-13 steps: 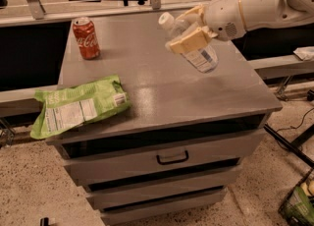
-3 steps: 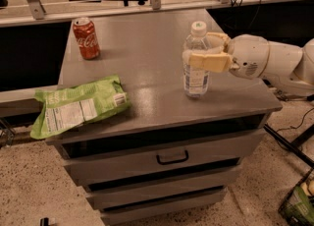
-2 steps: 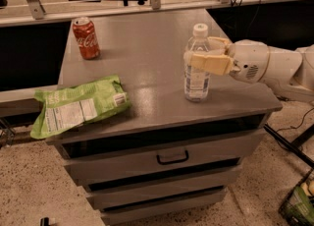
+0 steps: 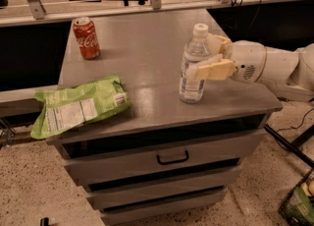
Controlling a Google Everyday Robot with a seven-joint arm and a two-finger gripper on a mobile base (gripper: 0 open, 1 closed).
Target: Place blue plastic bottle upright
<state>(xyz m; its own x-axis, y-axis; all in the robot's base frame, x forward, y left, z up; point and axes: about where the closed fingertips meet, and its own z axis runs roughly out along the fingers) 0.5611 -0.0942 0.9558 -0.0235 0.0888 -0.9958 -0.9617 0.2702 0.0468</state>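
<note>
The blue plastic bottle [image 4: 192, 72], clear with a white cap and a pale label, stands upright on the grey cabinet top [image 4: 147, 48], near its right front corner. My gripper [image 4: 207, 56] reaches in from the right at mid-height of the bottle. Its cream fingers [image 4: 216, 69] sit on either side of the bottle, one in front and one behind, open around it. The bottle's base rests on the surface.
A red Coca-Cola can [image 4: 87, 38] stands at the back left. A green chip bag [image 4: 78, 105] lies at the front left, overhanging the edge. Drawers sit below the top. A rail runs behind the cabinet.
Earlier the bottle was held tilted in the air above the top. It now stands upright on the surface, and the gripper has moved across and a little down.
</note>
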